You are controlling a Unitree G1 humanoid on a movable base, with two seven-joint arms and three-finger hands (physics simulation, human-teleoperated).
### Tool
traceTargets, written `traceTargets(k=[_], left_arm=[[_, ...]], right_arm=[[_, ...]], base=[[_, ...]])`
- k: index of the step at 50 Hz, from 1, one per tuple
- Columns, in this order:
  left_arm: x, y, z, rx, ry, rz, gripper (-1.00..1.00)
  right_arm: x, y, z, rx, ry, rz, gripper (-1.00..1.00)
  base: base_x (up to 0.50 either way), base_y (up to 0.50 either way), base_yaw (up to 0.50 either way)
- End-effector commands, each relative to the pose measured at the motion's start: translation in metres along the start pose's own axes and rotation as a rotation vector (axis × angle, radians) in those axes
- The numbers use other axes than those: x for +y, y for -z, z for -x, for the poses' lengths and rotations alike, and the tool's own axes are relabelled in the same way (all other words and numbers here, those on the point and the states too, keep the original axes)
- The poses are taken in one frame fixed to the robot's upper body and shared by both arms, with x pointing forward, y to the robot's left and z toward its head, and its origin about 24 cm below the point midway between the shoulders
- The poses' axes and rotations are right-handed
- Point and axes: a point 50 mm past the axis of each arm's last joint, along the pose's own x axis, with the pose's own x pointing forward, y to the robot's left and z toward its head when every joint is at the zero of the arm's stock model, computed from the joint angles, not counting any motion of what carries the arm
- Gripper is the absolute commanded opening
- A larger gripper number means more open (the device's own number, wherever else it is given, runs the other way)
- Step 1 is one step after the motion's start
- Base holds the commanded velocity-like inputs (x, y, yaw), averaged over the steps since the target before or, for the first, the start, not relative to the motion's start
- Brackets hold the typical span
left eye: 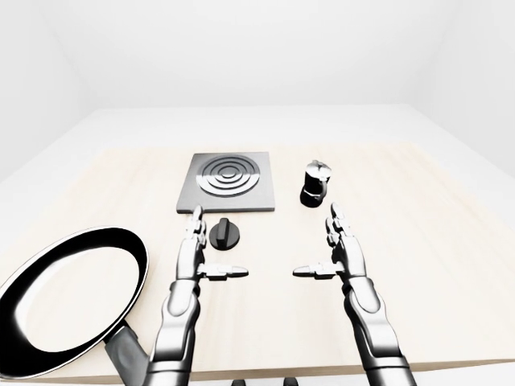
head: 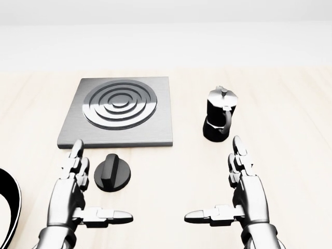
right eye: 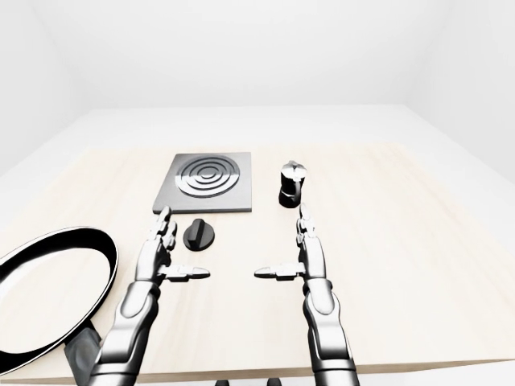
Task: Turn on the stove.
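A grey square stove plate [head: 119, 112] with a ringed burner lies on the wooden table in the upper left of the head view. Its black round knob [head: 112, 173] sits just below the plate. My left hand [head: 85, 194] hovers open just left of and below the knob, fingers straight, thumb pointing right, not touching it. My right hand [head: 228, 192] is open too, at the lower right, thumb pointing left, holding nothing.
A black moka pot [head: 220, 114] stands right of the stove, above my right hand. A large black frying pan [left eye: 68, 297] lies at the table's lower left corner in the left-eye view. The table edge [left eye: 322, 371] runs along the bottom.
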Motion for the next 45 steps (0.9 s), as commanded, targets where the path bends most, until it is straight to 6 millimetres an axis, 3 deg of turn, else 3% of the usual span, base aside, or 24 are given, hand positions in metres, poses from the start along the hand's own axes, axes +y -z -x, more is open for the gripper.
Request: traceTargets(k=[1,45], left_arm=[[-0.002,0.009,-0.003,0.035,0.007,-0.001,1.00],[-0.011,0.030,-0.009,0.098,0.043,-0.005,1.00]], right_arm=[[0.000,0.000,0.000,0.003,0.001,-0.001,1.00],[0.001,0.002,0.001,0.010,-0.008,-0.005,1.00]], base=[[0.00,0.00,0.00],[0.00,0.00,0.00]])
